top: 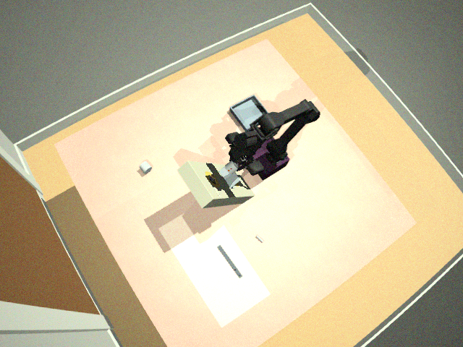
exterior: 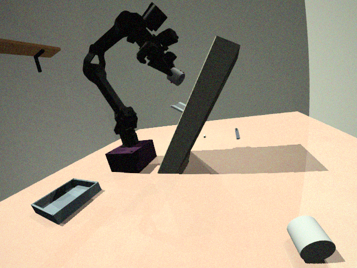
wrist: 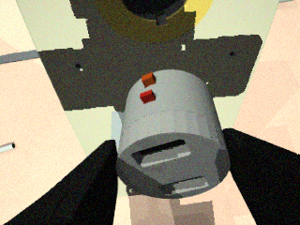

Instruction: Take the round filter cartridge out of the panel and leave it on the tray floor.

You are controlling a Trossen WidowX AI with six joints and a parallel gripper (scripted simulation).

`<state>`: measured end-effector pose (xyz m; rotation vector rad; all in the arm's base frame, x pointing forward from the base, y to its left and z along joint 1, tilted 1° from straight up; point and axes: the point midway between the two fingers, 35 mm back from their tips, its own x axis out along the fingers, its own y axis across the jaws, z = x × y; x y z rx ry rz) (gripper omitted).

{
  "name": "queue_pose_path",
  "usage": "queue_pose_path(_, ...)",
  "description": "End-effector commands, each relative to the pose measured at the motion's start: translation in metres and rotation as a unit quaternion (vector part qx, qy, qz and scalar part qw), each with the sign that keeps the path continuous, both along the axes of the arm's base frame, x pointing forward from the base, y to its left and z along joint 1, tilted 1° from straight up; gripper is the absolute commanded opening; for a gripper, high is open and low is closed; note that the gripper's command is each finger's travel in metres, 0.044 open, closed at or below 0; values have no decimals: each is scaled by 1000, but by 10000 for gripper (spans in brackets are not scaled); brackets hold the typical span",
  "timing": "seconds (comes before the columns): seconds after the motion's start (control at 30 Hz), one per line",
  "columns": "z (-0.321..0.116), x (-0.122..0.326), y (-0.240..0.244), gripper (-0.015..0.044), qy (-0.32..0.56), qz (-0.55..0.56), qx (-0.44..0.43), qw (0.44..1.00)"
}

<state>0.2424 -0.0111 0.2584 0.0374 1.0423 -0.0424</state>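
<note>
The grey round cartridge (top: 228, 169) (exterior: 176, 76) (wrist: 169, 112) is out of the panel, in the air in front of its sloping face. Its two slots face the wrist camera, and two small red-orange tabs show on its side. My gripper (exterior: 170, 72) (wrist: 169, 142) is shut on the cartridge, one black finger on each side. The pale service panel (top: 194, 183) (exterior: 201, 95) (wrist: 49, 23) leans; a dark round opening with a yellow ring shows on its face. The tray (top: 237, 118) (exterior: 77, 203) stands on the table, away from the cartridge, with nothing visible in it.
A pale ledge (exterior: 178, 106) juts from the panel's face below the cartridge. A white cylinder (top: 145, 166) (exterior: 309, 236) lies beyond the panel. A grey bar (top: 228, 261) (exterior: 237, 133) and a small white piece (top: 259, 238) (exterior: 204, 135) (wrist: 7, 148) lie on the other side.
</note>
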Motion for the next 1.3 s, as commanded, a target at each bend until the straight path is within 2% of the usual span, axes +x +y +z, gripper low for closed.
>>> queue_pose_path(0.0, 15, -9, 1, 0, -8, 2, 0, 1000)
queue_pose_path(1.0, 3, -7, -87, 0, -7, 2, -4, 1000)
queue_pose_path(1.07, 4, -8, -80, 0, -4, -8, -6, 1000)
queue_pose_path(1.27, -2, -18, -109, 0, -2, -89, -7, 996)
